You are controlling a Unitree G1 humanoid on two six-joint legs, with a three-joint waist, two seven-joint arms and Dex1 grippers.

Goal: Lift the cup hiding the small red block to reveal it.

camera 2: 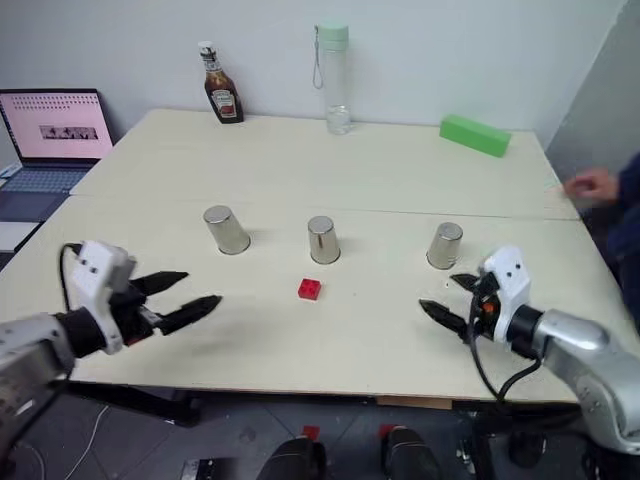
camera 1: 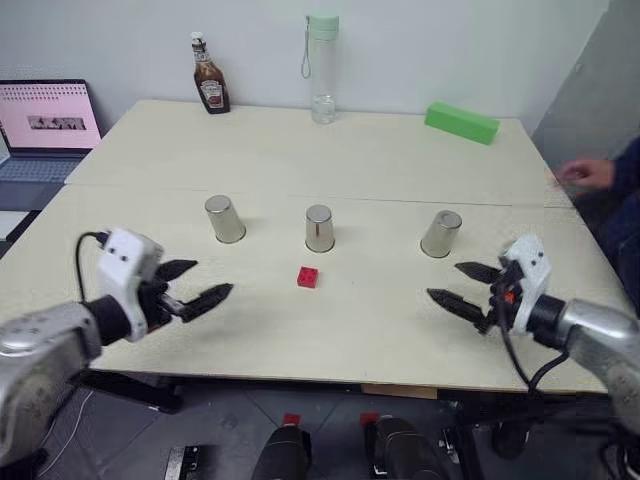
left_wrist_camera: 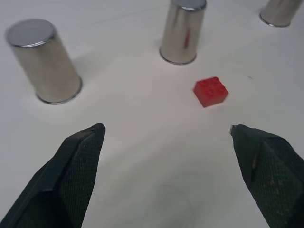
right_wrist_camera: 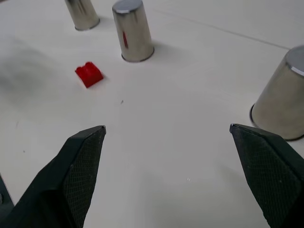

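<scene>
My left gripper (camera 1: 203,284) hovers over the table's (camera 1: 300,160) near left side, jaws wide apart and holding nothing. Beyond it three cups stand upside down in a row: left cup (camera 1: 225,218), middle cup (camera 1: 319,228), right cup (camera 1: 441,233). The red block (camera 1: 308,277) lies uncovered just before the middle cup. My right gripper (camera 1: 462,285) hangs near the right cup, also spread wide and holding nothing.

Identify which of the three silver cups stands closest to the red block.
The middle cup: the red block lies just in front of it, while the left cup and right cup stand farther off.
</scene>
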